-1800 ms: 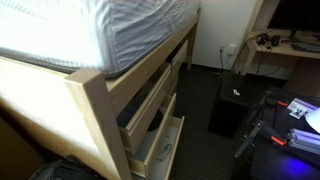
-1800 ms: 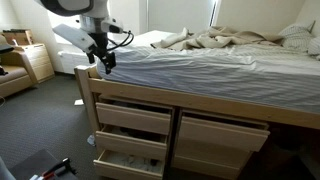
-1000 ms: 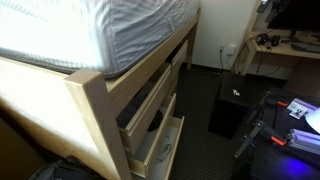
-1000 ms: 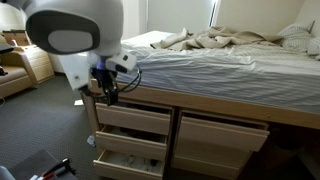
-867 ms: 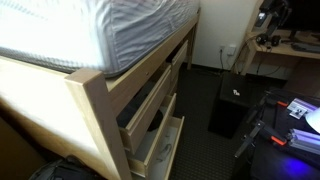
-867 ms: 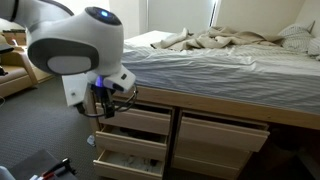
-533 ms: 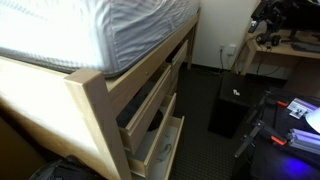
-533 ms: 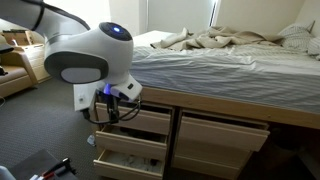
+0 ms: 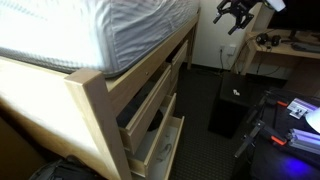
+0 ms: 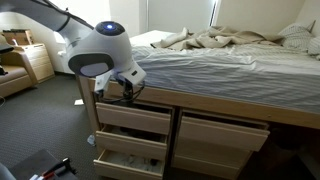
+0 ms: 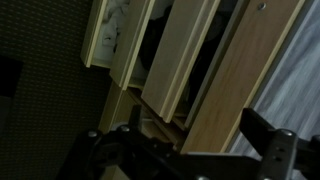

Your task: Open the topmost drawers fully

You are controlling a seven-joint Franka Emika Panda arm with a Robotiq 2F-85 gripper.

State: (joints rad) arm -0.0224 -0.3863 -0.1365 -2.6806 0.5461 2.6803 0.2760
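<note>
Showing flat, pale blond-wood fronts, the topmost drawers point(image 10: 135, 119) sit partly out under the mattress point(image 10: 200, 68); the gripper point(image 11: 185, 150) seemingly has fingers apart, empty.

Bedroom, rumpled bed point(image 10: 225, 62), wooden dresser point(image 10: 38, 63), carpet point(image 10: 45, 122)

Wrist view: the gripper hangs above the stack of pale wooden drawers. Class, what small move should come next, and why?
Probably lower the open gripper toward the topmost pale blond-wood drawer beneath it. That drawer is only ajar, its flat front has no handle, and the gripper holds nothing, so it likely must hook behind the front's upper edge before pulling.
</note>
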